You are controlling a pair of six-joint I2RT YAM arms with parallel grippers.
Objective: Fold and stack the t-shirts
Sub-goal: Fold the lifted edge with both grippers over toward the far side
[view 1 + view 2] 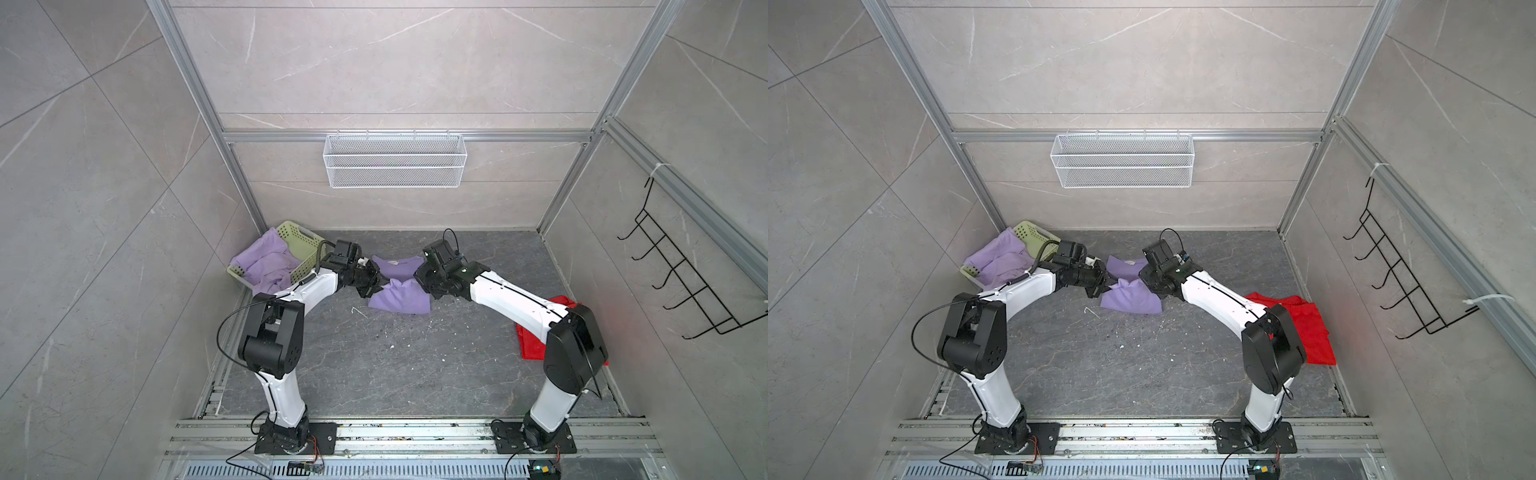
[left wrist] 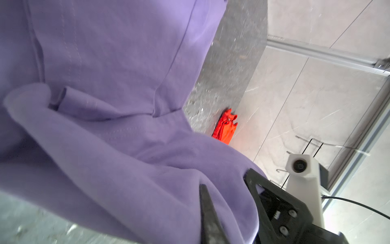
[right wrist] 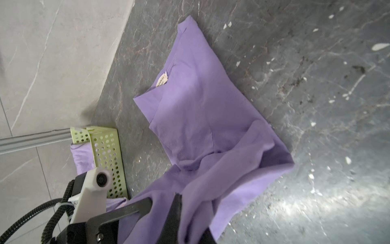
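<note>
A lilac t-shirt (image 1: 399, 300) (image 1: 1131, 302) lies on the dark floor between my two arms. Its far part (image 3: 190, 101) is flat, with the neck label up. My left gripper (image 1: 372, 287) (image 1: 1101, 286) (image 2: 225, 179) is shut on the shirt's left edge, with cloth bunched between its fingers. Opposite it, my right gripper (image 1: 422, 283) (image 1: 1148, 282) (image 3: 190, 211) is shut on the right edge, and folds hide one finger. More lilac t-shirts (image 1: 266, 262) (image 1: 1000, 262) are heaped in the pale green basket (image 1: 306, 245) (image 1: 1034, 233) (image 3: 105, 152) at the back left.
A red cloth (image 1: 533, 345) (image 1: 1308, 328) (image 2: 224, 128) lies on the floor by the right wall, partly behind my right arm. A white wire basket (image 1: 395, 160) hangs on the back wall. A black hook rack (image 1: 685, 270) hangs on the right wall.
</note>
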